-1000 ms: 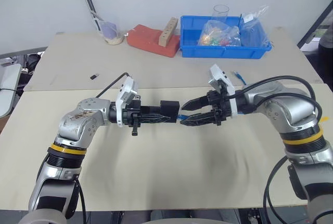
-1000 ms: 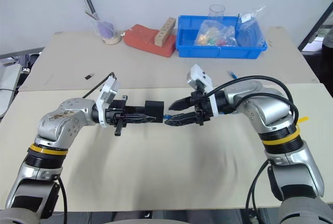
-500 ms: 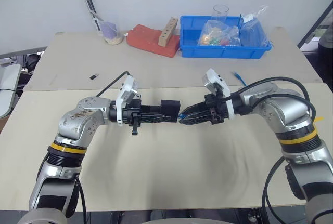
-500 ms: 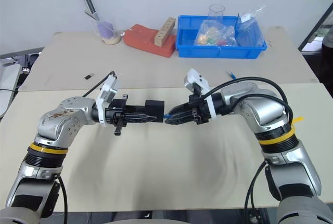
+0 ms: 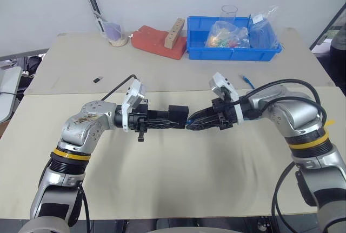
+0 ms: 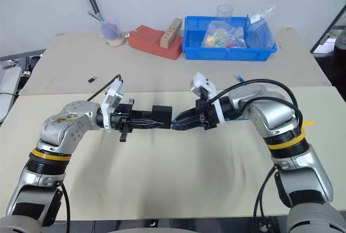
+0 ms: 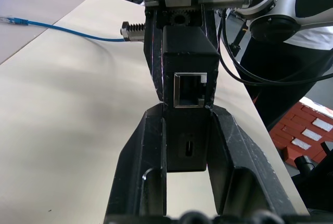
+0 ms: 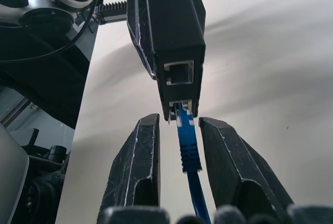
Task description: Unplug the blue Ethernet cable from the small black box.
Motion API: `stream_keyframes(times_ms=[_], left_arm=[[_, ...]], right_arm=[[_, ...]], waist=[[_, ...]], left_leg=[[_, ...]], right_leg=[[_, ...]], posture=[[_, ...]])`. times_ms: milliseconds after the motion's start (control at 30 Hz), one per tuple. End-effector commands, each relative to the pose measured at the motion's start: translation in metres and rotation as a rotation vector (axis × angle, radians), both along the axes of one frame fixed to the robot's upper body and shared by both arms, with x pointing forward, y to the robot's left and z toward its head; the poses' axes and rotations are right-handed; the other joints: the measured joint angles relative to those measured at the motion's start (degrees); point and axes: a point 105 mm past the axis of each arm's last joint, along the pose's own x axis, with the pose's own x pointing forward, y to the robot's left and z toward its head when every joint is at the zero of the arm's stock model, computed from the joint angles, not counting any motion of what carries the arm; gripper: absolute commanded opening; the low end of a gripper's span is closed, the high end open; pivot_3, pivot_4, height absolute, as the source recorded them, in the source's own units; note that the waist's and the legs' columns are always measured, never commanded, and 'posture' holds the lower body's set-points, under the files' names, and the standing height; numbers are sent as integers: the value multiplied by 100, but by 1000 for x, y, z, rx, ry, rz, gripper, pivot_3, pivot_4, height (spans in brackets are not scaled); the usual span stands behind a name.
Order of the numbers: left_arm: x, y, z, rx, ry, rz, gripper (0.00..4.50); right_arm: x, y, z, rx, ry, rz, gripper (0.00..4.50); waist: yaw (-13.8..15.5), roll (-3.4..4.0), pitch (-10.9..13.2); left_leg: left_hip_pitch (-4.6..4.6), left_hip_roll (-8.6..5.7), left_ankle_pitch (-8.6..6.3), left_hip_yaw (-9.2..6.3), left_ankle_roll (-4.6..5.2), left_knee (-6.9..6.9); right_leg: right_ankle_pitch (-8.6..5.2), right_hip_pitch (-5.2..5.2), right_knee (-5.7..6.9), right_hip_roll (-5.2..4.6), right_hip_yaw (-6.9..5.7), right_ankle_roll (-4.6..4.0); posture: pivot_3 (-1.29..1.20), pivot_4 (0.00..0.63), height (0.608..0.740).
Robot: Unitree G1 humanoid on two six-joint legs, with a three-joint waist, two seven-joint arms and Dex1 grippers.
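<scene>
Box (image 5: 177, 115) held above tabletop (image 5: 178, 179) by left hand (image 5: 167, 119); cable (image 8: 188, 148) plugged into box's right side.

Matte-black small black box (image 5: 177, 115) centre frame, bright-blue Ethernet cable (image 8: 188, 143), black gripper fingers (image 8: 136, 167), blue bin (image 5: 233, 49) upper right, red-orange block (image 5: 157, 40) top centre, beige table (image 5: 178, 179), silver arms w/ yellow-black wrist bands (image 5: 310, 140).
</scene>
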Motion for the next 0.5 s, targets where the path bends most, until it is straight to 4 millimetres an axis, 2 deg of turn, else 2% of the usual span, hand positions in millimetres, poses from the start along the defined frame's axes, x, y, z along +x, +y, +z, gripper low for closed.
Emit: stream_keyframes(times_ms=[33,500], left_arm=[[-6,-3,10,-10,-41,-36,542],[-6,-4,8,-5,-45,-40,542]], right_arm=[[0,1,10,11,-43,19,1423],[1,1,10,7,-38,26,1423]], waist=[[1,0,0],[1,0,0]], left_leg=[[0,0,0,0,0,0],[0,0,0,0,0,0]], right_leg=[[0,0,0,0,0,0],[0,0,0,0,0,0]], posture=[[0,150,740],[0,150,740]])
